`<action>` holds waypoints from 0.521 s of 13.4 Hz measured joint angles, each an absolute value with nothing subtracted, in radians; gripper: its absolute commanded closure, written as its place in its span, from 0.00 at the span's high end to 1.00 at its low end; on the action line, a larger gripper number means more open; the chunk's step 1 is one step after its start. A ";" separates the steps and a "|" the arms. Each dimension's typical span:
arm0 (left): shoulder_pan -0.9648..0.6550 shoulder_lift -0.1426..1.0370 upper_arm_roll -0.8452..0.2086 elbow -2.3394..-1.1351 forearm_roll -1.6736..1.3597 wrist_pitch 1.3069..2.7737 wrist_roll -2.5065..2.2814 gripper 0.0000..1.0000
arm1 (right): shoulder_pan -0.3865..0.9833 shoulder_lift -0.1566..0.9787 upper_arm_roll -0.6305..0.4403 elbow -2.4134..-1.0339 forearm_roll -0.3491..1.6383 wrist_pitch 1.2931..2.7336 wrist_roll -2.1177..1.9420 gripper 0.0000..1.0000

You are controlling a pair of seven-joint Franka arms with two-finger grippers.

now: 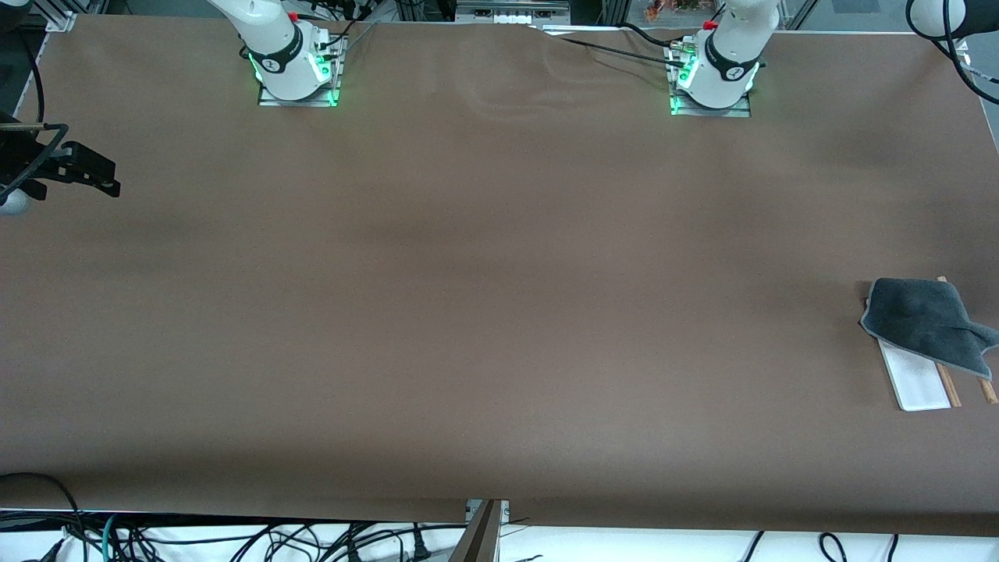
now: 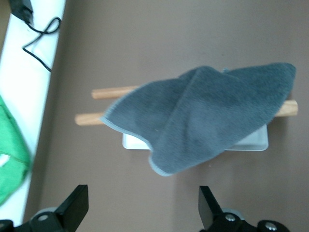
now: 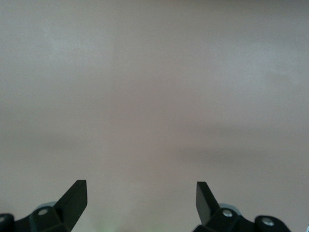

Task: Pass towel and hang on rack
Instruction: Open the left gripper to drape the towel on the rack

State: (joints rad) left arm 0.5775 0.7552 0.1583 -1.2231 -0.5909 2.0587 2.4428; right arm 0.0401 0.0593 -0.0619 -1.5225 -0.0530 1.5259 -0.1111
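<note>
The towel (image 1: 925, 321), dark grey face up, lies draped over the rack at the left arm's end of the table. The rack's white base (image 1: 917, 384) and two wooden rods (image 1: 949, 384) stick out from under it; the crossbar is hidden. In the left wrist view the towel (image 2: 203, 116) covers the rods (image 2: 88, 118) and most of the base (image 2: 253, 142). My left gripper (image 2: 142, 208) is open and empty, apart from the towel. My right gripper (image 1: 94, 172) waits at the right arm's end, open and empty (image 3: 140, 198) over bare table.
The brown table cover (image 1: 484, 312) spans the whole view. In the left wrist view a white table edge with a black cable (image 2: 41, 34) and something green (image 2: 9, 159) lie beside the rack. Cables (image 1: 234, 538) hang below the table edge nearest the front camera.
</note>
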 measured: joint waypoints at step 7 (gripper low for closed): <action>0.498 0.576 0.159 -1.244 -0.562 1.939 2.230 1.00 | 0.040 0.060 -0.062 -1.522 -0.053 1.526 -0.111 1.00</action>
State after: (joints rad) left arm 0.4977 0.5764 0.1588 -1.2439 -0.5623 1.9389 2.2304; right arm 0.0401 0.0596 -0.0615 -1.5225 -0.0530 1.5259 -0.1111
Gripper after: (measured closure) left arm 0.000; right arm 0.000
